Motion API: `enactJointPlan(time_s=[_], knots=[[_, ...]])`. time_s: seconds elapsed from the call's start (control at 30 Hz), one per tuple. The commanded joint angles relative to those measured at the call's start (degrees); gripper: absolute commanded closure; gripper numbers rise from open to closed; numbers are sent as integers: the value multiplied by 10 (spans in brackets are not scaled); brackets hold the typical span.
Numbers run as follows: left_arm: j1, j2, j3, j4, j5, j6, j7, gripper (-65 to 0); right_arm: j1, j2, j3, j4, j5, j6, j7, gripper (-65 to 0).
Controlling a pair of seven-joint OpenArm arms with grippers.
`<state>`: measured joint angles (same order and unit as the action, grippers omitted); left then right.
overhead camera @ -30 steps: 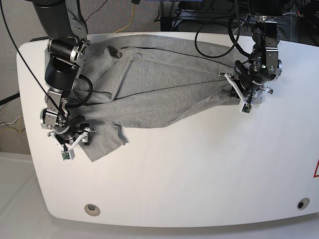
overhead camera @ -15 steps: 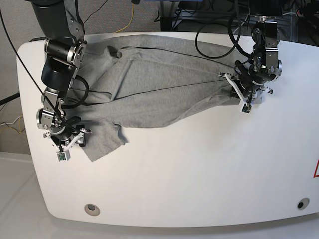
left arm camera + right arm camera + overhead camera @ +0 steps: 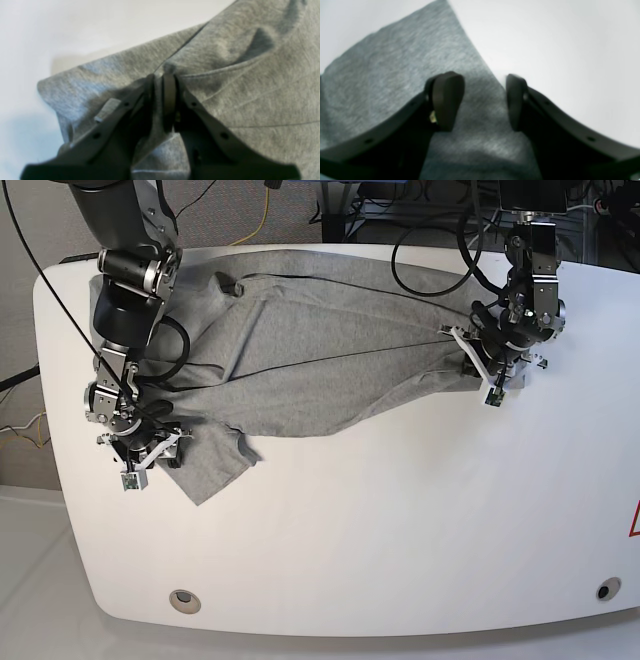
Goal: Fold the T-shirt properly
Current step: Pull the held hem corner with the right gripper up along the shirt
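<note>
The heather-grey T-shirt [image 3: 320,350] lies rumpled across the far half of the white table, plain side up. My left gripper [image 3: 478,365] is at the shirt's right end in the base view. In the left wrist view it [image 3: 160,80] is shut on a pinched fold of the T-shirt [image 3: 250,87] beside a seam. My right gripper [image 3: 160,452] is at the near-left sleeve. In the right wrist view it [image 3: 482,100] is open: one finger [image 3: 446,100] stands over the T-shirt [image 3: 382,75], the other [image 3: 516,100] just past the cloth's edge.
The white table [image 3: 400,530] has a rounded front edge with two round holes [image 3: 184,600] near the front corners. Cables and equipment [image 3: 400,210] stand behind the table's far edge. A red warning mark [image 3: 633,520] shows at the right rim.
My right arm shifted left and then back, and its gripper now sits a little farther back over the sleeve. The sleeve moved slightly. My left arm has stayed still with its grip.
</note>
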<state>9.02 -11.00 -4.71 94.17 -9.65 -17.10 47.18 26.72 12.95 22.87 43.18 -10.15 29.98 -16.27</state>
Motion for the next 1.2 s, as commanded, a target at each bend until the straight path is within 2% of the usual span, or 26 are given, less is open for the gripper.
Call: enactJointPlan(time_s=[0.0, 0.43, 0.57, 0.7, 0.8, 1.17], knots=[[0, -3, 0, 5, 6, 1, 12, -32, 6, 5, -1, 5, -2, 5, -20, -310], [-1, -2, 0, 5, 5, 1, 12, -32, -10, -15, -1, 13, -6, 5, -24, -304], [-1, -2, 0, 5, 5, 1, 12, -32, -10, -16, -1, 21, -6, 5, -43, -223], [-1, -2, 0, 5, 5, 1, 12, -32, -7, -17, -1, 21, -6, 5, -57, -82], [-1, -2, 0, 5, 5, 1, 12, -32, -7, -17, -1, 21, -6, 5, -60, -3], [-1, -2, 0, 4, 5, 1, 12, -32, -29, -17, -1, 31, -6, 8, -60, 0]])
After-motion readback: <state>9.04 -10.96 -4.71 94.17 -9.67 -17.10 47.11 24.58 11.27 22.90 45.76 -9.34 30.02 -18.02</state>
